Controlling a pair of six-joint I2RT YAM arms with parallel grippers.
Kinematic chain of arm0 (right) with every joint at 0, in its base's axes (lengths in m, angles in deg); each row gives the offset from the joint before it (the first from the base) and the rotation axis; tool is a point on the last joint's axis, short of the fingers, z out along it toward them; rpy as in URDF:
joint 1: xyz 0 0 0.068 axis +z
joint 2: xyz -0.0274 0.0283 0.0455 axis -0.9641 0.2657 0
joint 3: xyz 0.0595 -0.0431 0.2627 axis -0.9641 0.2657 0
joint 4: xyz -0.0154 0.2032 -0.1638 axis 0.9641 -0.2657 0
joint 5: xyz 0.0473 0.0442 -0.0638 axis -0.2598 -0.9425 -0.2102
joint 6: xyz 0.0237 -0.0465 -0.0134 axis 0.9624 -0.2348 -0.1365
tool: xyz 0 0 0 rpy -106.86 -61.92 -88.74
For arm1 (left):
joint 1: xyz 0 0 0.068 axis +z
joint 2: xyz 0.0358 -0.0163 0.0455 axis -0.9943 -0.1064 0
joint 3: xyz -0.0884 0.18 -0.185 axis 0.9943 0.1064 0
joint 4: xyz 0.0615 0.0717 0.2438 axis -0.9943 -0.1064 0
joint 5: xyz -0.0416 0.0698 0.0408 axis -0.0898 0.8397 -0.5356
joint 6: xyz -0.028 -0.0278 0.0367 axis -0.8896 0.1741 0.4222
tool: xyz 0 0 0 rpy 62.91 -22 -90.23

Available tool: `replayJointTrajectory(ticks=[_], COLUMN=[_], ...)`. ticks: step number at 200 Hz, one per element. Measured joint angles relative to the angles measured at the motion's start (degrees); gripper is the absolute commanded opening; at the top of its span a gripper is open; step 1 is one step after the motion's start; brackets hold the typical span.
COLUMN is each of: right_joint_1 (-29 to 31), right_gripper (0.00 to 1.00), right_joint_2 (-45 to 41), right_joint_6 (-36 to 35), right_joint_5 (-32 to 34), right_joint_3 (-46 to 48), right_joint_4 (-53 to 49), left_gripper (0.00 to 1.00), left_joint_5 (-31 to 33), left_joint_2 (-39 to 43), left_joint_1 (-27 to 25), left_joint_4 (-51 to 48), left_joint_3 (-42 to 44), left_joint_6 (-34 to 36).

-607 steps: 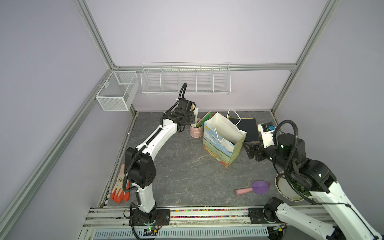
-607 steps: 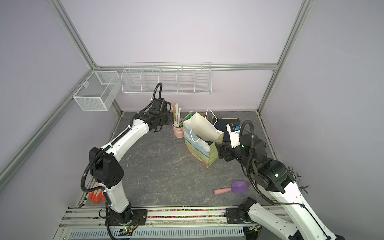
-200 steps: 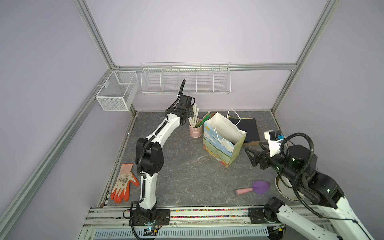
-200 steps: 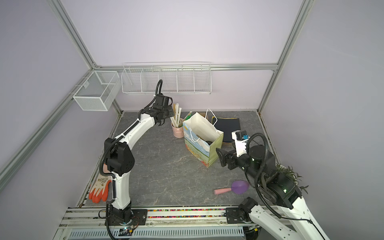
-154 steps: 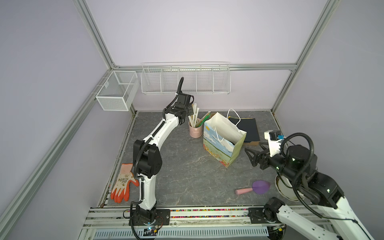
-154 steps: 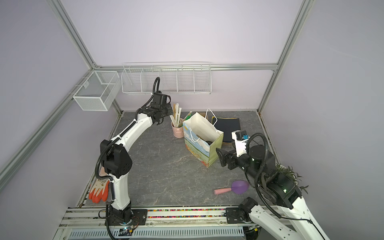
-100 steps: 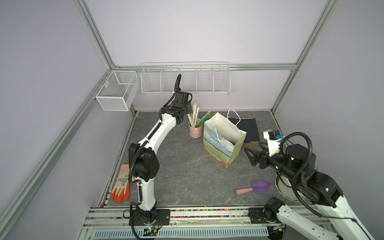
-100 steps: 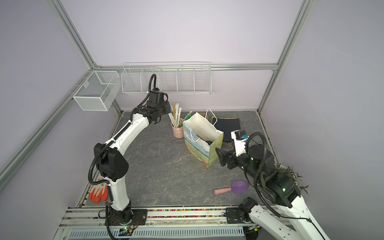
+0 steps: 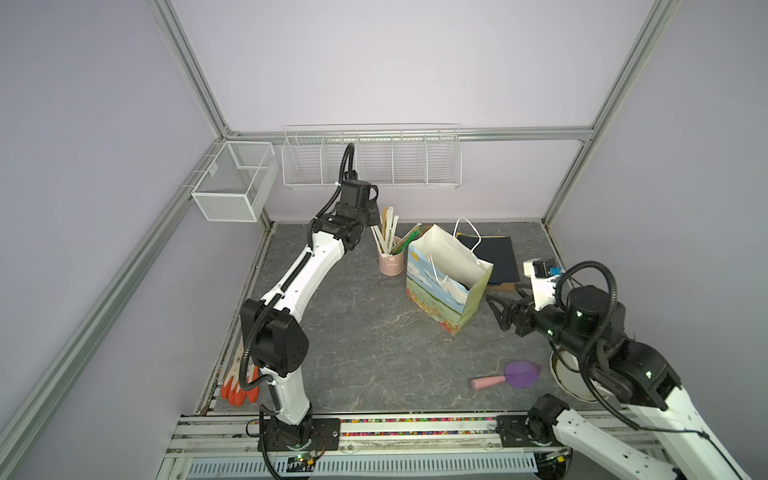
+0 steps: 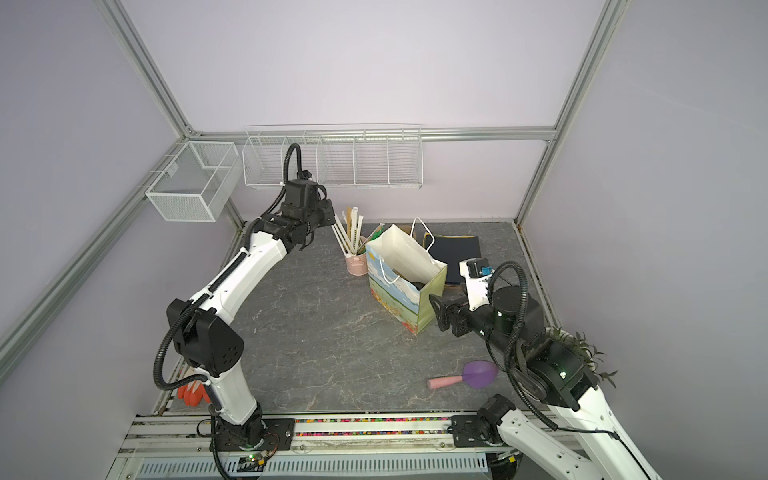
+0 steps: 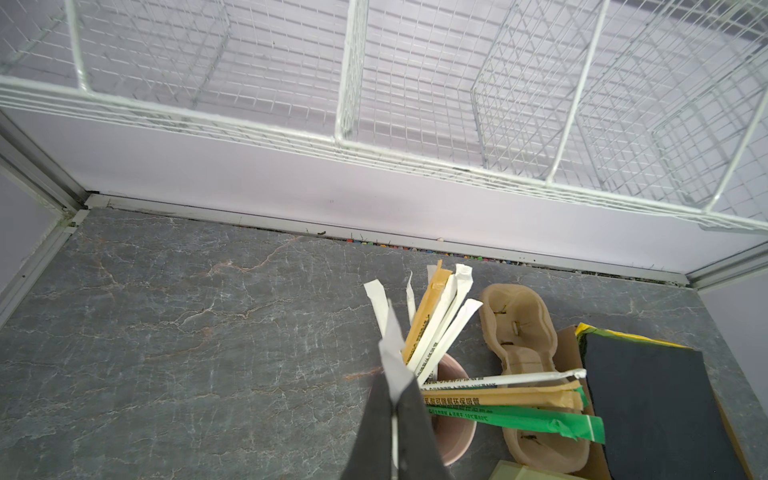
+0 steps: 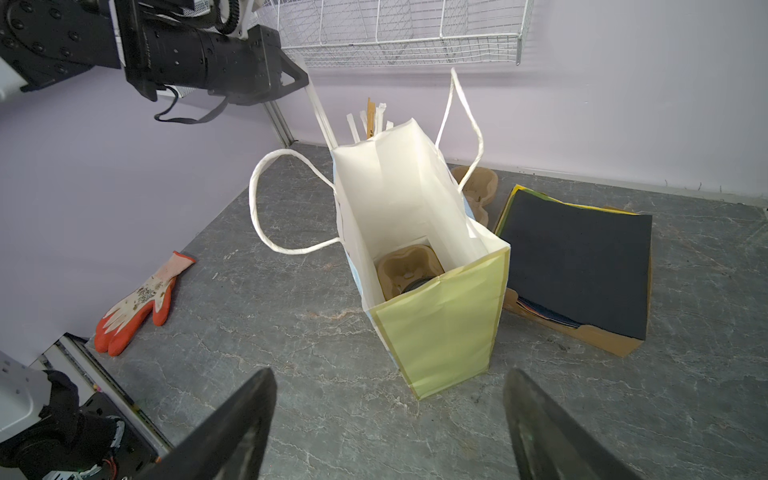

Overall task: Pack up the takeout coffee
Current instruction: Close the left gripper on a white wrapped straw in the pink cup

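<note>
The takeout coffee is hidden, apart from a dark rounded edge (image 12: 415, 284) deep in the paper bag (image 9: 436, 299) (image 10: 399, 299) (image 12: 436, 332), under a cardboard cup carrier (image 12: 405, 266). My left gripper (image 9: 371, 222) (image 10: 330, 220) (image 11: 395, 399) hangs above the pink bucket (image 9: 390, 264) (image 10: 356, 264) (image 11: 451, 436), shut on a white wrapped straw (image 11: 388, 332) (image 12: 320, 112) whose lower end slants down toward the bucket's mouth. My right gripper (image 9: 498, 309) (image 10: 436, 311) (image 12: 388, 374) stands open and empty just off the bag's green end, not touching it.
A second cardboard carrier (image 11: 519, 332) and a stack of dark sheets (image 9: 496, 255) (image 12: 577, 257) lie behind the bag. A purple scoop (image 9: 519, 374) lies at the front right, an orange glove (image 9: 239, 382) (image 12: 141, 299) at the left edge. Wire baskets (image 9: 370, 158) hang on the back wall.
My left gripper has risen and shut on the white straw, which still slants down to the bucket's mouth. The right arm has hardly moved beside the bag.
</note>
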Motion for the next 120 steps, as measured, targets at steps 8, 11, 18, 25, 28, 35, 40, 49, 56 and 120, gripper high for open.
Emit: replayJointTrajectory(ticks=[8, 11, 18, 25, 28, 35, 40, 49, 56, 120], right_joint_1=[0.00, 0.00, 0.00, 0.00, 0.00, 0.00, 0.00, 0.00, 0.00, 0.00], right_gripper=[0.88, 0.88, 0.88, 0.88, 0.88, 0.88, 0.88, 0.88, 0.88, 0.88], right_joint_2=[-0.02, -0.02, -0.07, -0.09, -0.11, -0.15, -0.20, -0.28, -0.35, -0.52], right_joint_6=[0.02, 0.02, 0.02, 0.04, 0.04, 0.04, 0.07, 0.11, 0.22, 0.70], right_joint_5=[0.00, 0.00, 0.00, 0.00, 0.00, 0.00, 0.00, -0.02, -0.02, -0.07], right_joint_3=[0.00, 0.00, 0.00, 0.00, 0.00, 0.00, 0.00, 0.00, -0.02, -0.13], right_joint_4=[0.00, 0.00, -0.02, -0.02, -0.02, -0.02, -0.02, -0.02, -0.02, -0.02], left_gripper=[0.00, 0.00, 0.00, 0.00, 0.00, 0.00, 0.00, 0.00, 0.00, 0.00], left_joint_5=[0.04, 0.09, 0.31, 0.52, 0.68, 0.74, 0.74, 0.85, 1.01, 2.60], left_joint_2=[-0.68, -0.87, -1.25, -1.53, -1.62, -1.84, -1.99, -2.38, -2.69, -3.82], left_joint_1=[0.00, 0.02, 0.02, 0.02, 0.02, 0.02, 0.00, 0.00, -0.04, -0.04], left_joint_4=[0.55, 0.72, 1.11, 1.53, 1.66, 1.68, 1.60, 1.38, 1.16, 1.01], left_joint_3=[-0.04, -0.07, -0.11, -0.15, -0.20, -0.59, -1.01, -1.90, -2.73, -7.65], left_joint_6=[-0.02, -0.04, -0.07, -0.11, -0.17, -0.24, -0.26, -0.24, -0.24, -0.33])
